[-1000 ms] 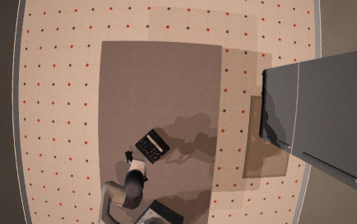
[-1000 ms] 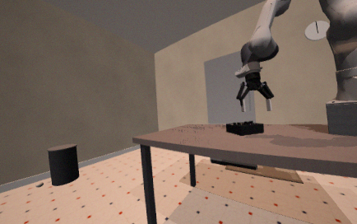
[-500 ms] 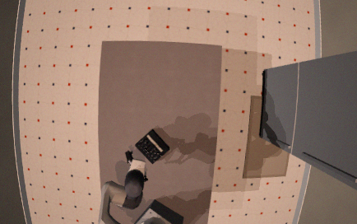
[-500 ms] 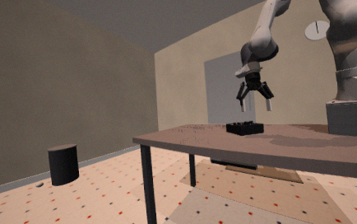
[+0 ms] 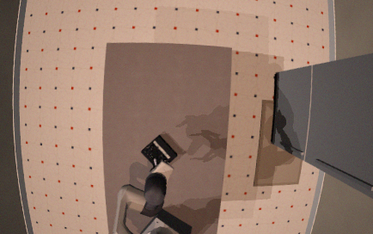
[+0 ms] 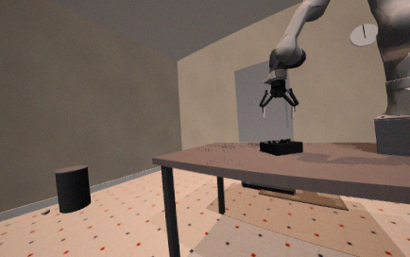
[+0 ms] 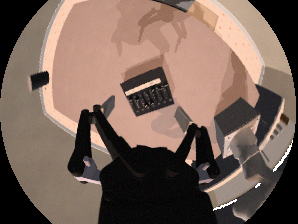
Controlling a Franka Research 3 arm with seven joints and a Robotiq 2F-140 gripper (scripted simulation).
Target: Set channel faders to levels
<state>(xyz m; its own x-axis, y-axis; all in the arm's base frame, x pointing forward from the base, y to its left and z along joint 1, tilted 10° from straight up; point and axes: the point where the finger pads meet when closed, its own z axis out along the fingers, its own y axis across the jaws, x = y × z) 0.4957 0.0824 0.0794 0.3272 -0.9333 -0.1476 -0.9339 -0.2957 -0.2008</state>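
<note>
The lighting desk [image 5: 161, 150] is a small black box standing on the brown table; it also shows in the side view [image 6: 281, 146] and in the wrist view [image 7: 148, 94]. A pale tape strip runs along one edge above a row of faders; the written levels and cap lines are too small to read. My gripper [image 6: 278, 111] hangs open and empty well above the desk, fingers pointing down. In the wrist view the two fingers spread wide on either side of the desk, clear of it. From above, my arm [image 5: 155, 185] hides the desk's near corner.
The table [image 5: 165, 129] runs on well past the desk on the arm's side. A grey cabinet [image 5: 327, 116] stands to the right. A dark cylinder bin [image 6: 72, 188] stands on the floor at the left.
</note>
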